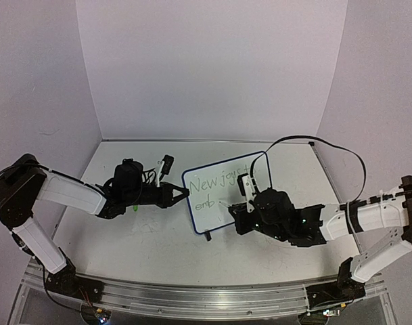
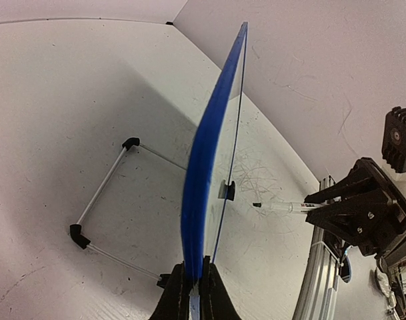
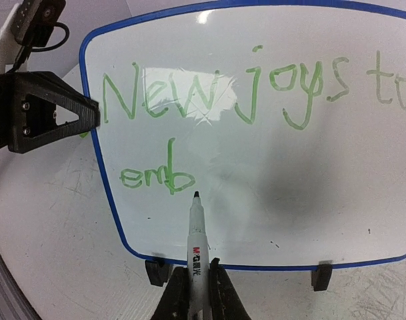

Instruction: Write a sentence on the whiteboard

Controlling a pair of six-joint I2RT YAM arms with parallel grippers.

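Note:
The whiteboard (image 1: 222,196) has a dark blue rim and stands tilted on the table centre. It also shows in the right wrist view (image 3: 289,167) and edge-on in the left wrist view (image 2: 201,173). The sentence (image 3: 256,87) is green and reads "New joys to" on the top line and "emb" (image 3: 156,177) below. My left gripper (image 2: 195,293) is shut on the board's left edge. My right gripper (image 3: 196,293) is shut on a white marker (image 3: 196,233), whose dark tip sits just right of the "b", at the board's face.
A wire stand with black corner pieces (image 2: 103,193) lies on the table behind the board. Two black feet (image 3: 321,275) hold the board's lower edge. Faint grey scribbles (image 2: 256,180) mark the tabletop. The metal rail (image 1: 192,298) runs along the near edge.

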